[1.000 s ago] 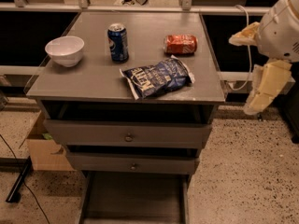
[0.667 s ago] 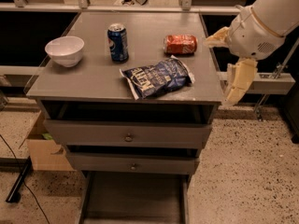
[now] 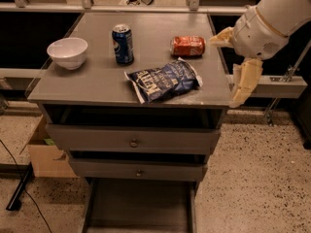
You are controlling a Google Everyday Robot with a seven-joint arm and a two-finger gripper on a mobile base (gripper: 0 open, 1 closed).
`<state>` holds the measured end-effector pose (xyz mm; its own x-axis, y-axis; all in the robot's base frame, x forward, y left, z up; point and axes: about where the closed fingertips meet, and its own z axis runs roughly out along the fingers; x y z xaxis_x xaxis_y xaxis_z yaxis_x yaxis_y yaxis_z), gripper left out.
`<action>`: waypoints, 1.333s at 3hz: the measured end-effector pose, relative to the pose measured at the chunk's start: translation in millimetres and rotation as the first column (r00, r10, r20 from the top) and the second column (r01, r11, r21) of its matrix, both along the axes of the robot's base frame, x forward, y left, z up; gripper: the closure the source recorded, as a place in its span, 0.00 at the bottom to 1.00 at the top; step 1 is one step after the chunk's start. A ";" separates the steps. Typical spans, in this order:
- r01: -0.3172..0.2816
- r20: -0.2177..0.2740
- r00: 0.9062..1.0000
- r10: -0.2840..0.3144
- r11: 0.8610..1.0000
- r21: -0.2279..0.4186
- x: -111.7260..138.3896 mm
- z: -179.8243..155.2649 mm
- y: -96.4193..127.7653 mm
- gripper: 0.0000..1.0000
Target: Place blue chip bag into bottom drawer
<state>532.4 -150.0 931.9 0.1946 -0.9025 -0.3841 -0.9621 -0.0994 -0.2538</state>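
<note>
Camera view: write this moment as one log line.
gripper: open, right of table | blue chip bag: on table, ungripped | bottom drawer: open

cabinet top (image 3: 97,89) carries 4 items | blue chip bag (image 3: 165,79) lies flat | blue soda can (image 3: 123,43) behind-left of bag, upright | red crushed can (image 3: 188,46) behind bag | white bowl (image 3: 68,52) far left of bag | gripper (image 3: 224,72) right of bag, fingers spread

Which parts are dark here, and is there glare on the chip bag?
Camera view: the bottom drawer lies in shadow; the blue chip bag shows no strong glare; the open gripper, right of the cabinet top, is brightly lit.
</note>
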 end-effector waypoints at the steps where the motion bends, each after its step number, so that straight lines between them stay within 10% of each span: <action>1: -0.084 -0.013 0.996 0.084 0.996 0.016 27.0 -11.0 9.8 0.00; 4: -0.188 -0.018 0.982 0.190 0.980 0.063 81.2 -35.1 30.7 0.00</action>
